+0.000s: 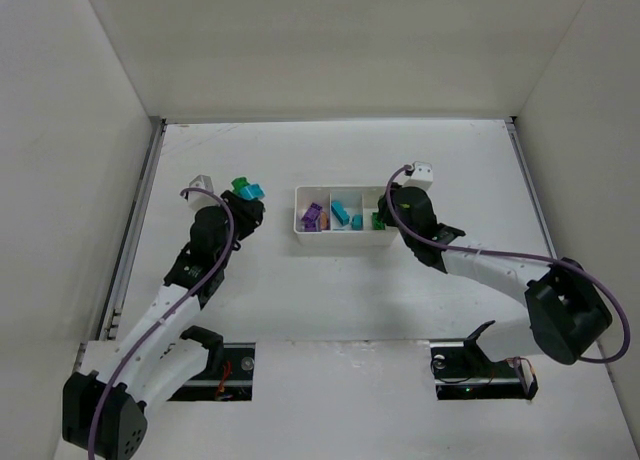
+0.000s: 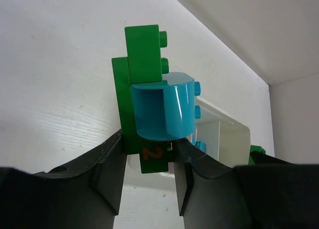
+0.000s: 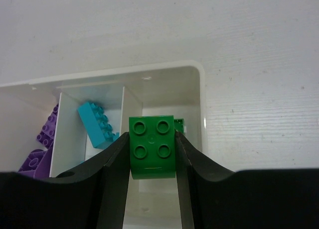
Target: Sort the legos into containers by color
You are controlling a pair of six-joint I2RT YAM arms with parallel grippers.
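- left jaws: clenched on a joined green-and-cyan lego stack (image 2: 152, 109), above the counter (image 1: 330, 300), at 9 o'clock of the white tray (image 1: 340, 240) and apart from it.
- right jaws: grasping one green lego (image 3: 152, 147), studs facing the wrist camera, over the tray's 3 o'clock compartment.
- purple legos (image 1: 312, 216) lie in the 9 o'clock compartment, cyan legos (image 1: 341, 212) in the middle one.

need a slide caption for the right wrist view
Right gripper holds a green brick over the tray's right compartment; cyan brick in the middle, purple bricks on the left.
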